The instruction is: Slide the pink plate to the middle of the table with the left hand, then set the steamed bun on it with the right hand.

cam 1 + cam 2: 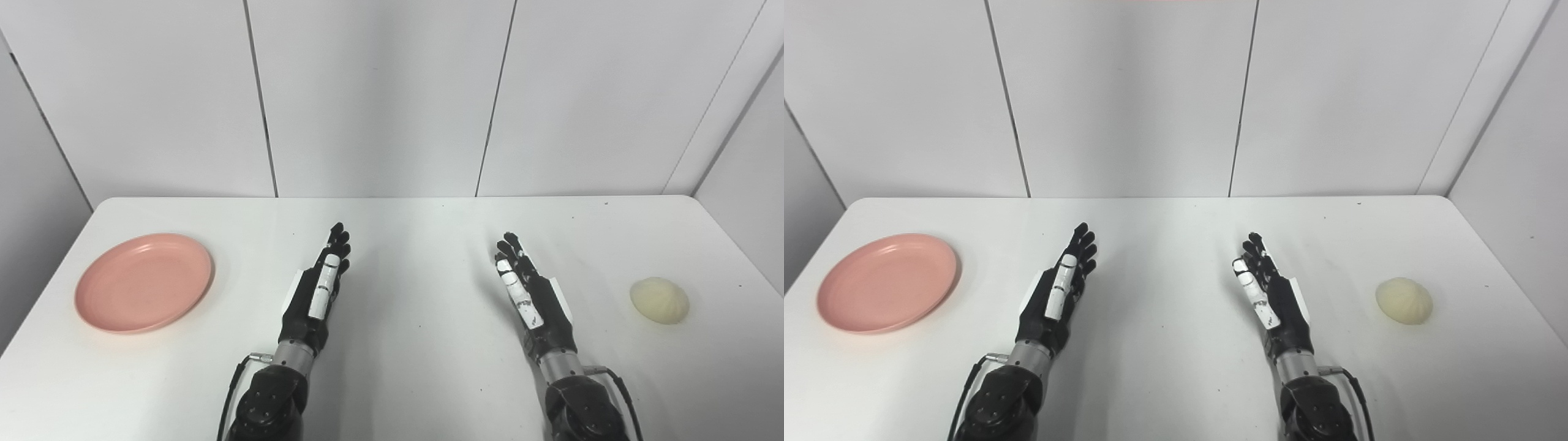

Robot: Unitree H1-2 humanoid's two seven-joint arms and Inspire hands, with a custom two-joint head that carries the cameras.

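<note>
Now, my left hand (pixel 318 288) flat over white table (pixel 416 343), fingers stretched out, holding nothing. My right hand (pixel 530 294) likewise released, fingers extended, empty. Pink plate (pixel 144 282) at table's left side, well apart from left hand. Steamed bun (pixel 659 299) at right side, well apart from right hand.

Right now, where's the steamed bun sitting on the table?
The steamed bun lies alone near the table's right edge, off to the outer side of the open right hand, which isn't touching it.
</note>
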